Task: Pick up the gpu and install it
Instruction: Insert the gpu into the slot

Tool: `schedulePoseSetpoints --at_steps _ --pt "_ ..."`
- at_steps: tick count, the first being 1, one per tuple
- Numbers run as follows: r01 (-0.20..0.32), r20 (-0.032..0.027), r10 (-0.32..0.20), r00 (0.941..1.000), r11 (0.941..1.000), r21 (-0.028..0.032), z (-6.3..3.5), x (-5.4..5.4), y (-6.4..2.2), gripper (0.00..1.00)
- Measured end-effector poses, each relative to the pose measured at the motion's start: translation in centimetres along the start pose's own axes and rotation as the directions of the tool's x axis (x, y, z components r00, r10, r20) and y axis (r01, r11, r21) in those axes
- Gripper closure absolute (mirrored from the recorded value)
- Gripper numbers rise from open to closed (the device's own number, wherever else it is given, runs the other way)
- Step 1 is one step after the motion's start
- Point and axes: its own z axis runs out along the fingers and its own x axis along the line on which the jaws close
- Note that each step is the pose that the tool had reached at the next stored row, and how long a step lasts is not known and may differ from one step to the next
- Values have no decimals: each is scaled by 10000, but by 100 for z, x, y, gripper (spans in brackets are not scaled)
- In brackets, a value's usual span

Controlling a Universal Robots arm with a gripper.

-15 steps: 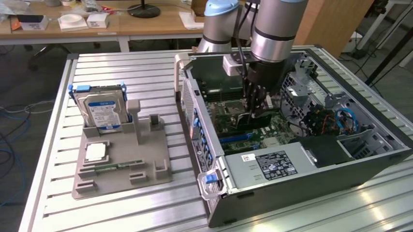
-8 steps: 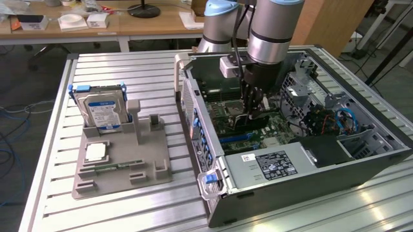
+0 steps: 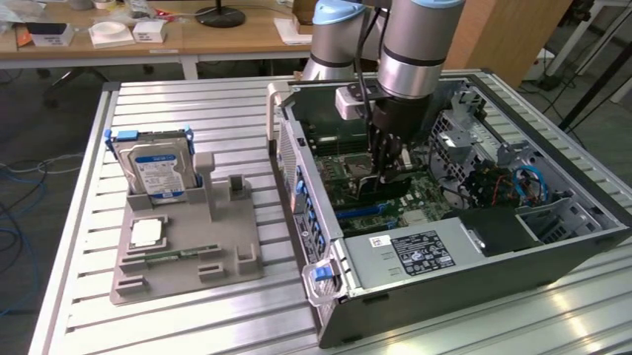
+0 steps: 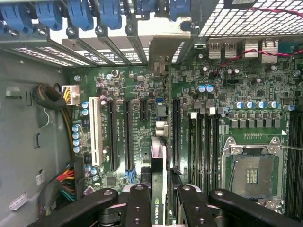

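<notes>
The gpu (image 4: 158, 182) is grasped edge-on by the pincer (image 4: 160, 201) and is held inside the open computer case (image 3: 593, 222), just above the green motherboard (image 4: 213, 127), while a hard drive (image 3: 155, 168) is left standing on the bench (image 3: 197, 325).

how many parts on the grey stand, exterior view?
3: hard drive upright at the far end, square chip flat in the middle, memory stick lying nearer the camera. Others may be hidden.
</notes>
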Motion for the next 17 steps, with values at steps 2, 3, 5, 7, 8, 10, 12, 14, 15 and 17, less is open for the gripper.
schedulePoseSetpoints --at_steps 2,3,5,7,8,10,12,14,15,17 --pt "-2 0 2 10000 10000 0 0 0 4 74" --pt "-1 2 1 10000 10000 1 1 4 5 74" --pt "0 0 0 10000 10000 1 2 29 6 74" --pt "1 0 -1 10000 10000 1 4 59 7 74" --pt "2 0 -2 10000 10000 1 5 69 8 74" --pt "0 3 0 10000 10000 2 8 71 32 74" --pt "1 3 -1 10000 10000 3 12 72 61 74" --pt "0 1 0 10000 10000 4 16 73 73 74" --pt "1 0 -1 10000 10000 5 19 73 77 74" --pt "1 2 -1 10000 10000 11 31 72 85 74"
